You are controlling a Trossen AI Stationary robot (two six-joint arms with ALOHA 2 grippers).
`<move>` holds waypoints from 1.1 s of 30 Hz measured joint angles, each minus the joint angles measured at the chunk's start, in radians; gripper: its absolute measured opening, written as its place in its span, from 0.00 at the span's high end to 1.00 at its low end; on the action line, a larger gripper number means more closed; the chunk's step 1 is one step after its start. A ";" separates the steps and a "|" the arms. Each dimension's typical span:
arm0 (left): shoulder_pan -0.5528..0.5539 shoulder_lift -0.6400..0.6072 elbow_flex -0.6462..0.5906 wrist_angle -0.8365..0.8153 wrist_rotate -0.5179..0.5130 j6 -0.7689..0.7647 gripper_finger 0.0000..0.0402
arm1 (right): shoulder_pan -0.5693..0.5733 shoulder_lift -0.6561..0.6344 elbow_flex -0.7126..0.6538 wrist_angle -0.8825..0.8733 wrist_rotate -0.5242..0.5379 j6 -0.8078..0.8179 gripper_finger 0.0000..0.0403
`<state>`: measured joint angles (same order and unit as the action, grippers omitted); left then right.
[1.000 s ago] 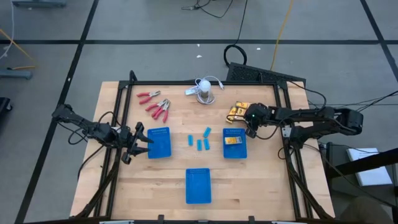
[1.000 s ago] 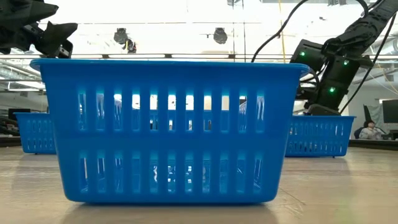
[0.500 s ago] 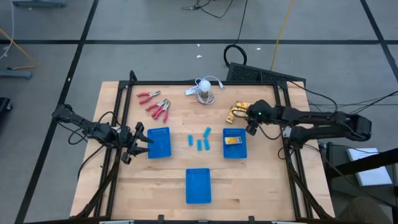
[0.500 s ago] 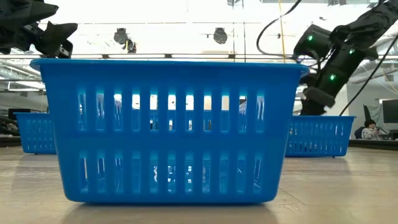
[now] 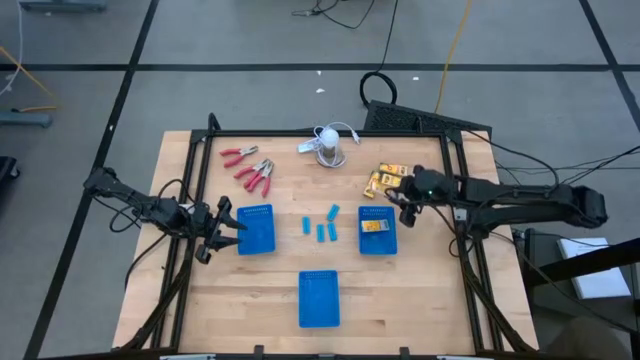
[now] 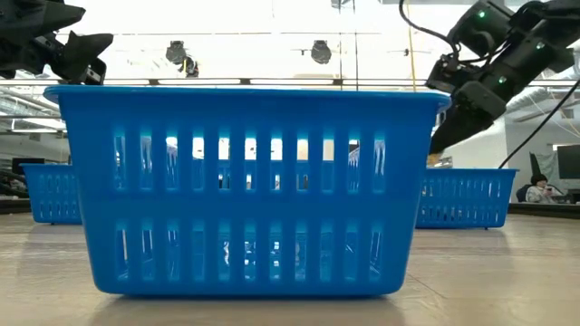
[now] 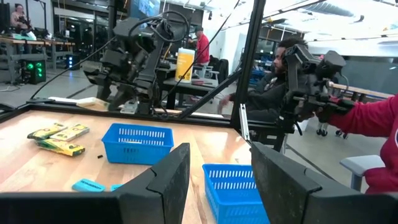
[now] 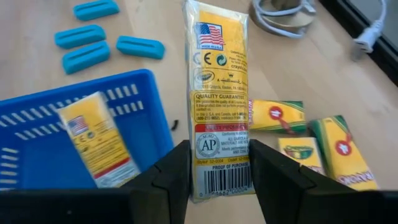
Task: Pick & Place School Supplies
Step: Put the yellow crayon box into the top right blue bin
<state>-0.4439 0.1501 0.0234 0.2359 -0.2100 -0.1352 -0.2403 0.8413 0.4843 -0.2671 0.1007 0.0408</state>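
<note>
My right gripper (image 5: 405, 196) hovers between the right blue tray (image 5: 377, 240) and the loose yellow-orange boxes (image 5: 384, 178), shut on one yellow box (image 8: 214, 93). A second yellow box (image 8: 93, 146) lies flat in that tray. Four light-blue blocks (image 5: 320, 226) lie mid-table, with the red-handled pliers (image 5: 250, 170) toward the far left. My left gripper (image 5: 222, 228) waits open beside the left tray (image 5: 256, 229). My right gripper pinches the yellow box between its two fingers at the barcode end (image 8: 219, 177), one finger on each long side. The fingers (image 6: 450, 127) slant down from the table's right side. The box points forward along the fingers, lifted clear of the table.
A third blue tray (image 5: 319, 298) stands near the table's near edge and fills the low view (image 6: 245, 190). A white round object with a cable (image 5: 330, 146) sits at the far edge. Black frame rails (image 5: 458, 215) run along both table sides. People sit beyond the table (image 7: 373, 124).
My right gripper has risen from the pile of yellow boxes and tipped to a slant. It has shifted slightly toward the table's middle. The left arm has kept still.
</note>
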 joint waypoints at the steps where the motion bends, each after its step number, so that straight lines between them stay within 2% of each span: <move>1: 0.000 0.000 0.000 0.000 0.000 0.000 0.57 | 0.007 0.000 0.000 0.001 0.000 0.000 0.65; 15: -0.001 0.000 0.000 0.000 0.000 0.000 0.57 | 0.093 0.000 0.000 0.026 -0.001 0.027 0.65; 25: -0.001 0.000 0.000 0.000 0.000 0.000 0.57 | 0.203 0.000 0.000 0.043 -0.001 0.086 0.65; 33: -0.001 0.000 0.000 0.000 0.000 0.000 0.57 | 0.317 0.005 0.000 0.120 0.001 0.132 0.65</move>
<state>-0.4446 0.1504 0.0234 0.2362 -0.2101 -0.1350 0.0772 0.8459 0.4843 -0.1474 0.1016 0.1725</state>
